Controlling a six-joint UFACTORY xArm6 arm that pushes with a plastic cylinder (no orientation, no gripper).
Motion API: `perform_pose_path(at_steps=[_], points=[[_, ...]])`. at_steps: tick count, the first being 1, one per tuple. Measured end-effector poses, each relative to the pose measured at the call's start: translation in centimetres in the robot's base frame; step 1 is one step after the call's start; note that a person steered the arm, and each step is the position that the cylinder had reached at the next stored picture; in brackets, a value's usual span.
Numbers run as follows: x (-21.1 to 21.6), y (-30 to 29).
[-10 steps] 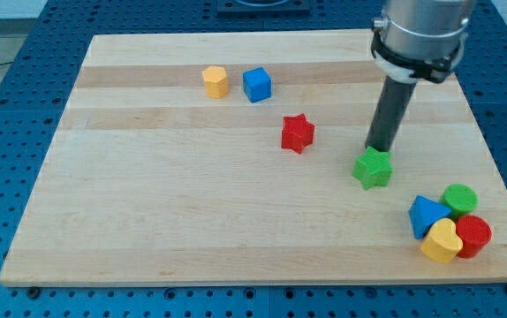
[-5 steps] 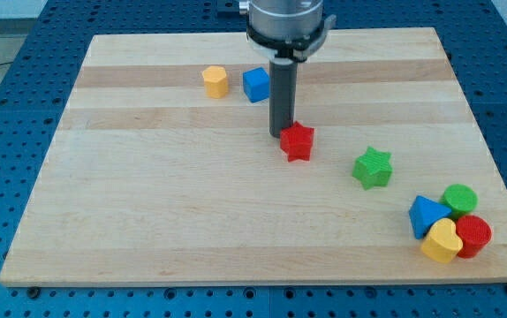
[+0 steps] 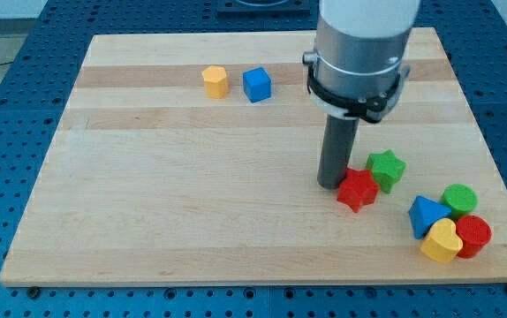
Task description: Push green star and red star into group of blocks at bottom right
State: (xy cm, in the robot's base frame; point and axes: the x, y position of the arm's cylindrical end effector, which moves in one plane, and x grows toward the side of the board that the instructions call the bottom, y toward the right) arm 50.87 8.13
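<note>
The red star (image 3: 357,189) lies right of the board's middle, touching the green star (image 3: 386,169) just up and to its right. My tip (image 3: 330,184) stands on the board against the red star's left side. The group at the bottom right holds a blue triangular block (image 3: 426,215), a green cylinder (image 3: 459,199), a red cylinder (image 3: 474,235) and a yellow heart (image 3: 442,241). The stars sit a short way up and left of that group, apart from it.
A yellow hexagonal block (image 3: 215,81) and a blue cube (image 3: 256,84) sit near the view's top, left of centre. The wooden board (image 3: 147,194) rests on a blue perforated table; the group lies close to the board's right and bottom edges.
My tip has pushed the red star right and down until it touches the green star, which shifted slightly right. Earlier the tip was at the green star, then moved to the red star.
</note>
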Motion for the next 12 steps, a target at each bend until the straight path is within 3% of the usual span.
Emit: perform_pose_path(at_steps=[4, 8, 10, 12], points=[[3.8, 0.7], [-4.7, 2.1], [-3.4, 8.2], [-2.1, 8.2]])
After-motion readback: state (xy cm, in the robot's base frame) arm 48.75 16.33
